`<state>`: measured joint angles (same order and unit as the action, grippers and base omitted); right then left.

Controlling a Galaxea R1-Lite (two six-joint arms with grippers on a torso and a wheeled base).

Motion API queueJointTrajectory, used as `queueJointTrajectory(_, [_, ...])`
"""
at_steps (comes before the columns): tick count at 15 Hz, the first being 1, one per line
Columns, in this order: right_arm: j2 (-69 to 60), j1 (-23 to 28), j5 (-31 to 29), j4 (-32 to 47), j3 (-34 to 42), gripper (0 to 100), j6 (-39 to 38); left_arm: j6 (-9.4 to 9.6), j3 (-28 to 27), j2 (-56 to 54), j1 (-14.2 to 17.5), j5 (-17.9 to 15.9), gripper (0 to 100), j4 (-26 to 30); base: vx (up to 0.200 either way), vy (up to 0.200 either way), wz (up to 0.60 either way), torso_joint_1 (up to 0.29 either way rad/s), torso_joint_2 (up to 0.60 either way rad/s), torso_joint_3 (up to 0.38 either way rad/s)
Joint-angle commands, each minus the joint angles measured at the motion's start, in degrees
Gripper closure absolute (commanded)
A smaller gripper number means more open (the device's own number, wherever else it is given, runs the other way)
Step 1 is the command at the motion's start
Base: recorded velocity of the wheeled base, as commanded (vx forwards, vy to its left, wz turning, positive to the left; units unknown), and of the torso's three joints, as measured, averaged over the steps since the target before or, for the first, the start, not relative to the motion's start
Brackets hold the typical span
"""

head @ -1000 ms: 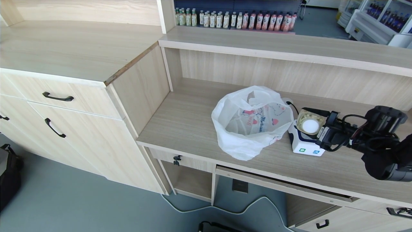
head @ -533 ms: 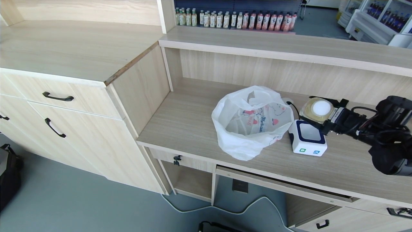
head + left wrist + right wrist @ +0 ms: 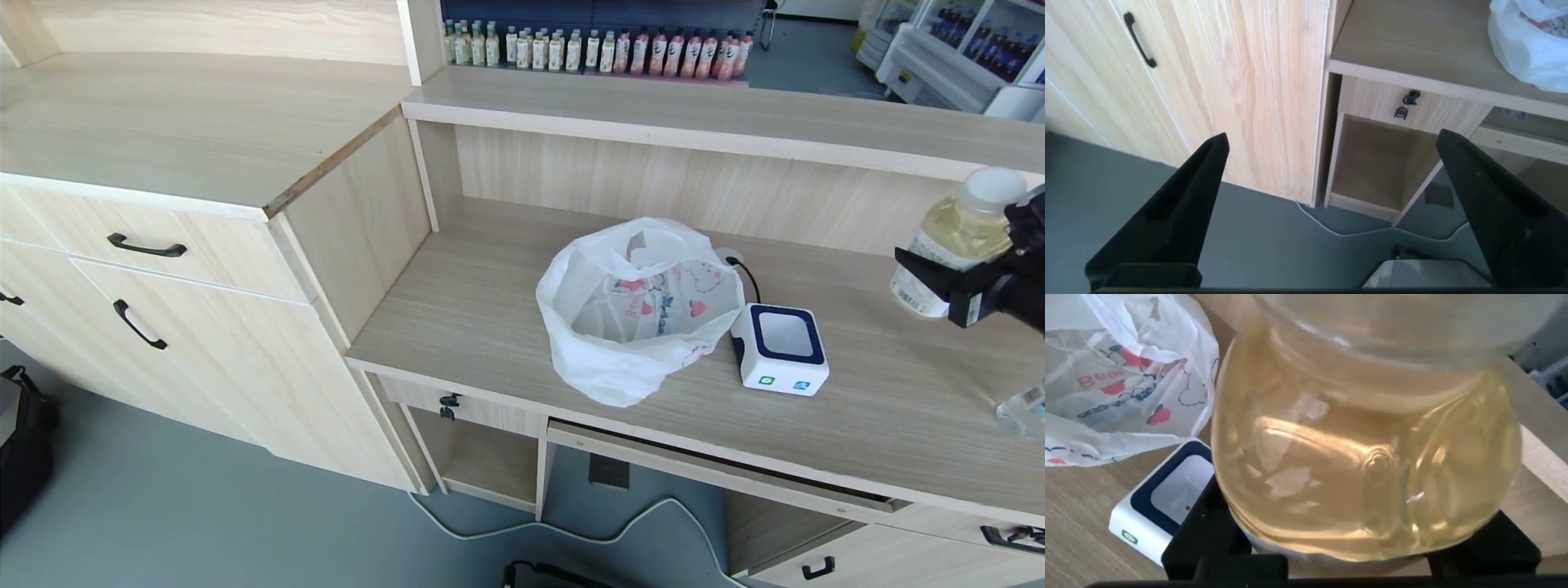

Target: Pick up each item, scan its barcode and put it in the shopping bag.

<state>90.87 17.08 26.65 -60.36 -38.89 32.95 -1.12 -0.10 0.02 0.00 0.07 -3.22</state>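
My right gripper (image 3: 939, 265) is clamped round the lower body of the clear plastic bottle of yellow drink with a white cap (image 3: 955, 229). I hold it cap-up above the far right of the pale wooden counter (image 3: 490, 310), well right of the white square barcode scanner (image 3: 780, 349) and the white plastic shopping bag (image 3: 633, 310). It looks full, so probably weighty. Its smooth rounded wall may slip or dent, so a firm mid-body hold seems best. My left gripper (image 3: 1331, 143) is spread wide in front of the counter.

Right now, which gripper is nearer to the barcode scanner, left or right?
Right. The right gripper, shut on the bottle, is raised over the counter to the right of the scanner. The left gripper is above counter height, past the shopping bag.
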Motion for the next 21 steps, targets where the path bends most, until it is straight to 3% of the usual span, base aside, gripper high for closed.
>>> queueJointTrajectory(1, [-4.6,0.6,-1.7,0.3,1.7,100,-0.6,-0.02,0.0,0.0,0.0,0.0,0,0.0,0.000,0.000,0.00,0.000,0.00,0.000])
queueJointTrajectory(3, [-5.8,0.6,-3.7,0.4,3.4,100,-0.8,-0.02,0.0,0.0,0.0,0.0,0,0.0,0.000,0.000,0.00,0.000,0.00,0.000])
queueJointTrajectory(8, [-4.1,-1.7,-6.2,-1.5,1.9,100,-1.5,-0.02,0.0,0.0,0.0,0.0,0,0.0,0.000,0.000,0.60,0.002,0.00,-0.001])
queueJointTrajectory(11, [6.2,-11.1,-15.7,-4.6,-6.3,100,-5.4,-0.02,0.0,0.0,0.0,0.0,0,0.0,0.000,0.000,0.60,0.004,0.00,-0.001])
queueJointTrajectory(15, [19.7,-12.1,-15.6,0.1,-14.9,100,-14.1,-0.02,0.0,0.0,0.0,0.0,0,0.0,0.000,0.000,0.00,0.000,0.00,0.000])
queueJointTrajectory(17, [25.0,-13.6,-15.7,0.3,-20.9,100,-22.0,-0.02,0.0,0.0,0.0,0.0,0,0.0,0.000,0.000,0.00,0.000,0.00,0.000])
queueJointTrajectory(21, [30.3,-14.5,-15.6,0.2,-22.2,100,-27.2,-0.02,0.0,0.0,0.0,0.0,0,0.0,0.000,0.000,0.00,0.000,0.00,0.000])
